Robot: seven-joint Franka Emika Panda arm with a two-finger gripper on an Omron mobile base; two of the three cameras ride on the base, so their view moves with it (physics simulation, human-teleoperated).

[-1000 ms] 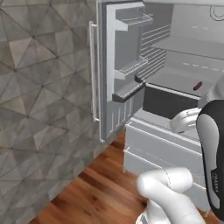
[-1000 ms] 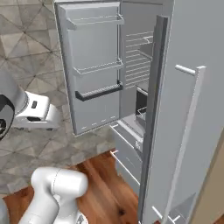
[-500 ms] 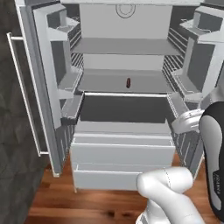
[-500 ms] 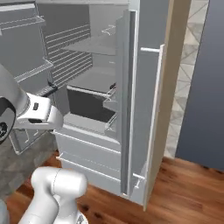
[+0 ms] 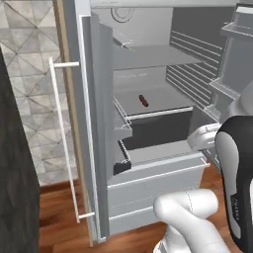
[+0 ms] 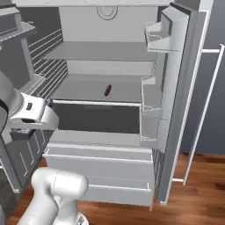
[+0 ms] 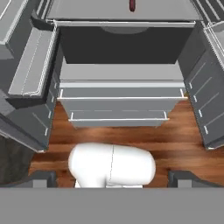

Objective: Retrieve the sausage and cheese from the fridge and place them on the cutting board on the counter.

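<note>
A reddish-brown wood plank floor (image 5: 54, 217) runs below, a grey geometric-patterned tiled wall (image 5: 29, 94) rises at left, and a dark slate-blue panel (image 6: 213, 88) stands at right.

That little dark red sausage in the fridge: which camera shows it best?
The right base view: the sausage lies whole on a bare shelf, seen nearly head-on. The left base view shows it too, more from the side. The hand view catches its end at the top edge.

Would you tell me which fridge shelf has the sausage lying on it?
The lower shelf, directly above the dark compartment, holds the sausage; the upper shelf is bare.
</note>
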